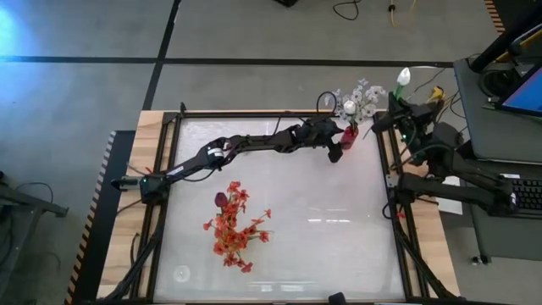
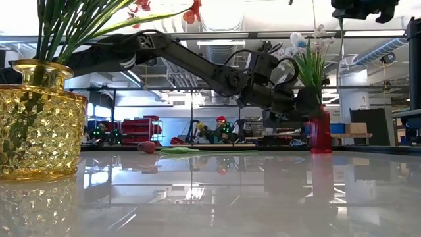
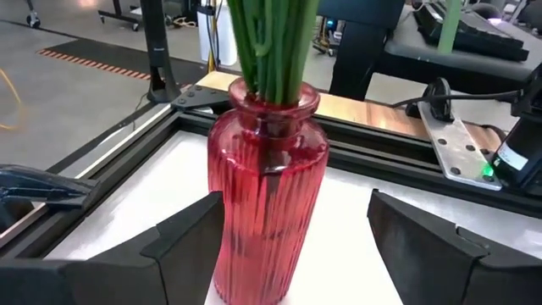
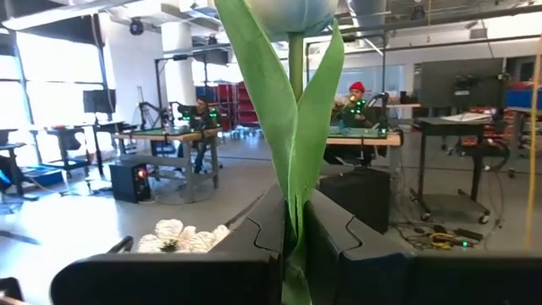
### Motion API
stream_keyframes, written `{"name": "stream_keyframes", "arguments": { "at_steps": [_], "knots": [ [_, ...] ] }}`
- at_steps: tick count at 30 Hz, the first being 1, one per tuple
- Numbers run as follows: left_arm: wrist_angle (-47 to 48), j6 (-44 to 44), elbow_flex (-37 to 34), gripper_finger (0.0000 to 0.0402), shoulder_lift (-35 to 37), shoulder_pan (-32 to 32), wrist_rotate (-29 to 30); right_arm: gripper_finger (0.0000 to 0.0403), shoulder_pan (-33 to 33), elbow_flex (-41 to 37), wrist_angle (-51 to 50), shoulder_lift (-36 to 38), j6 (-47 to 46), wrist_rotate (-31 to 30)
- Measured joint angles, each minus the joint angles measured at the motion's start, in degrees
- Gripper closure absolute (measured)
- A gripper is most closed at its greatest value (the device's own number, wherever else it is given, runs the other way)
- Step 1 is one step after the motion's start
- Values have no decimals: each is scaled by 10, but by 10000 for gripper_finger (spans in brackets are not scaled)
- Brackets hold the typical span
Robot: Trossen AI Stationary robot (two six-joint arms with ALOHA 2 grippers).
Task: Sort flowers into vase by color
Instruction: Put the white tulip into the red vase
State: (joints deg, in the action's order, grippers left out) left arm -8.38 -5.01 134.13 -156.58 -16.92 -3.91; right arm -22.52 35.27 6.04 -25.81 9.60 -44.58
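Straddling the red vase with fingers apart is the left claw, while the right claw, clamped on an upright white tulip, waits just beyond the worktop's far right corner.

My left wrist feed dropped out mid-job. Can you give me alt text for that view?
A ribbed red glass vase holding a bunch of green stems stands on the white table, between the open fingers of the left end effector, which do not touch it. Behind are the table's black frame and a wooden edge.
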Motion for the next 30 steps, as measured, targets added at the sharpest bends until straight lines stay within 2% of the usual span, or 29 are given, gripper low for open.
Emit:
{"name": "stream_keyframes", "arguments": {
  "at_steps": [14, 20, 27, 30],
  "knots": [
    [27, 15, 0, 131, 8, 6, 1, 385, 28, 0, -56, 50, -52, 0],
    [71, 18, 0, 131, 10, 1, 29, 385, 28, -1, -65, 55, -61, 14],
    [125, 52, 0, 131, 30, 0, 30, 385, 28, -1, -71, 57, -61, 20],
    [156, 70, 0, 131, 41, 1, 34, 385, 28, -1, -75, 60, -67, 48]
  ]
}}
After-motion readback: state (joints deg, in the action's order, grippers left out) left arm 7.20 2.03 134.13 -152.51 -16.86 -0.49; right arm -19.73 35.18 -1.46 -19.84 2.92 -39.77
